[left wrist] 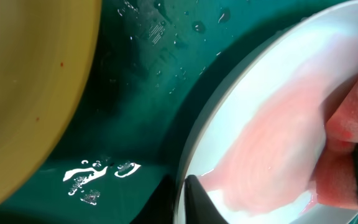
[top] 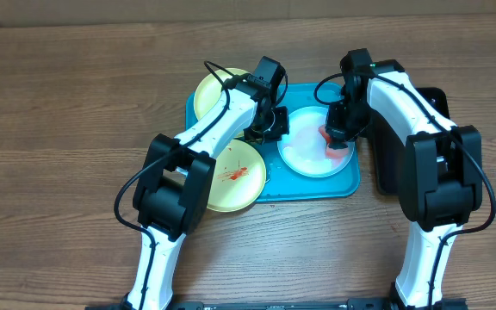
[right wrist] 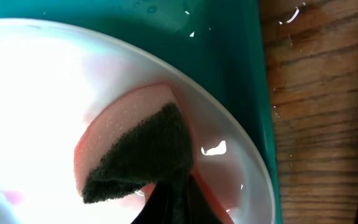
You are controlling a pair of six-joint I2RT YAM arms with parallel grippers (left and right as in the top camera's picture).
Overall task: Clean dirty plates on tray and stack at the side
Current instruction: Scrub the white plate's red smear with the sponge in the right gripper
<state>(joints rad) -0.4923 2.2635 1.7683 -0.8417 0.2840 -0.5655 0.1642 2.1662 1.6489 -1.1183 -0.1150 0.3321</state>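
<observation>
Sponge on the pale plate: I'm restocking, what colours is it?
The foam sponge is pink with a dark scouring face; best in the right wrist view.

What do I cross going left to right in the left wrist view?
yellow-green plate → wet turquoise tray → white plate, smeared pink inside → pink sponge at the right edge.
</observation>
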